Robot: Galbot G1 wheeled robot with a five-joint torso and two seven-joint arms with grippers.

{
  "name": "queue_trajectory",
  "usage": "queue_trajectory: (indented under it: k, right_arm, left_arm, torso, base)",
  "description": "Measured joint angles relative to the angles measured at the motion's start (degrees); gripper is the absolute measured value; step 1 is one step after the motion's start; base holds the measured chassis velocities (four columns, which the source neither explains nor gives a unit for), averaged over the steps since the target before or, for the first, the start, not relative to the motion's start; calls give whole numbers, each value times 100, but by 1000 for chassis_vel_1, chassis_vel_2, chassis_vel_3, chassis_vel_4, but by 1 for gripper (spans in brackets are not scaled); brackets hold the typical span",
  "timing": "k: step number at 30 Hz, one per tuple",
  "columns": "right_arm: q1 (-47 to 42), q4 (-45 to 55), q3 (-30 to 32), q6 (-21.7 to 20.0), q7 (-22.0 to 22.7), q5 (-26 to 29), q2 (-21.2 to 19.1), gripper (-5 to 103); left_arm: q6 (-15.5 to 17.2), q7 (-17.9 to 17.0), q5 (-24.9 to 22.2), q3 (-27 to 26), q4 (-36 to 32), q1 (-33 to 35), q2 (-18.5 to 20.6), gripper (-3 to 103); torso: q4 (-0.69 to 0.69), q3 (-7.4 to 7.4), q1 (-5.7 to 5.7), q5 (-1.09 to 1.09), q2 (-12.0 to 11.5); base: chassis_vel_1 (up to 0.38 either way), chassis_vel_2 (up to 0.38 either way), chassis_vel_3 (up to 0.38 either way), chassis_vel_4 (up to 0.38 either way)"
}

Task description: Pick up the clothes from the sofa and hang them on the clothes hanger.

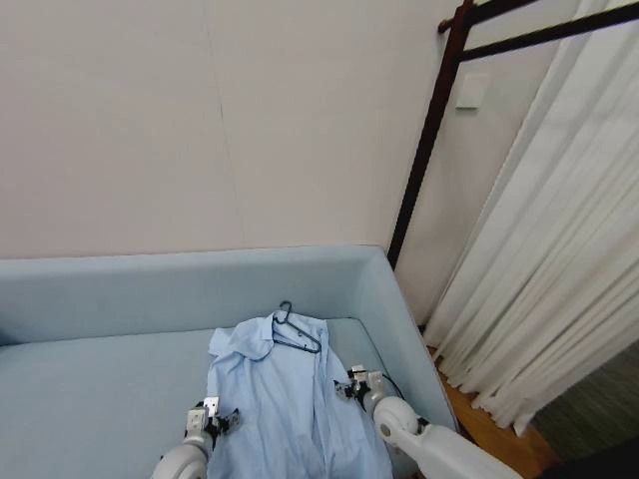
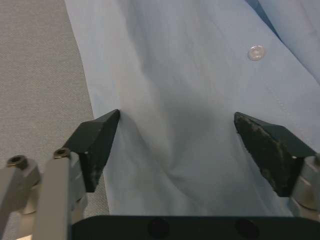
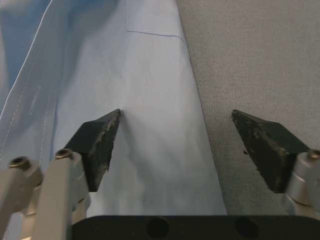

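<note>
In the head view, the light blue shirt (image 1: 285,399) lies spread on the seat of the sofa (image 1: 100,389), at about 6 o'clock in the picture. A black hanger (image 1: 297,331) lies on its collar, at the shirt's 12 o'clock end. The left gripper (image 1: 215,414) is at the shirt's 9 o'clock edge and the right gripper (image 1: 351,384) at its 3 o'clock edge.

The wrist views show more: both grippers are spread wide and clamp nothing. The left fingers (image 2: 97,145) stand over shirt cloth beside its edge, near a white button (image 2: 256,52). The right fingers (image 3: 97,142) straddle the shirt's side edge, one over cloth and one over bare seat.

Open seat stretches toward 9 o'clock. The sofa's arm is close at 3 o'clock. A dark rack (image 1: 424,140) rises at 1 o'clock, with a white curtain (image 1: 559,249) beside it.
</note>
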Motion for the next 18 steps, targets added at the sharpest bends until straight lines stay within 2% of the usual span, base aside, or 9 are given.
queue_trajectory:
  k: [2,3,5,7,10,11,12,16,18]
  right_arm:
    - [-32,23,1,16,0,-15,-5,67]
    - [-47,56,-1,18,0,-21,-12,62]
    - [-46,77,-18,21,0,-29,-16,51]
    - [-45,77,-22,22,0,-33,-15,51]
    - [-17,71,-48,26,1,-47,-1,41]
    - [-5,69,-67,31,3,-55,7,35]
    - [-2,69,-72,32,3,-58,7,30]
    - [-24,210,-114,37,10,-95,-114,13]
    - [-41,240,-114,31,10,-95,-141,8]
  left_arm:
    - [-12,7,1,15,15,-15,4,70]
    - [-17,12,1,19,15,-17,11,59]
    - [-25,25,1,20,15,-17,25,54]
    - [-25,27,1,19,15,-16,27,49]
    - [-29,60,1,15,15,-11,36,43]
    - [-31,75,1,10,18,-7,43,32]
    - [-31,79,1,9,20,-6,46,32]
    - [-38,101,7,-18,-129,107,114,11]
    - [-34,102,10,-21,-176,139,124,11]
  torso:
    - [0,0,0,0,0]
    - [0,0,0,0,1]
    - [0,0,0,0,0]
    - [0,0,0,0,0]
    - [0,0,0,0,0]
    - [1,0,0,0,0]
    - [1,0,0,0,0]
    - [1,0,0,1,0]
    - [1,0,0,1,0]
  base:
    - [0,0,0,0]
    - [0,0,0,0]
    - [0,0,0,0]
    - [0,0,0,0]
    - [0,0,0,0]
    - [0,0,0,0]
    - [0,0,0,0]
    - [0,0,0,0]
    - [0,0,0,0]
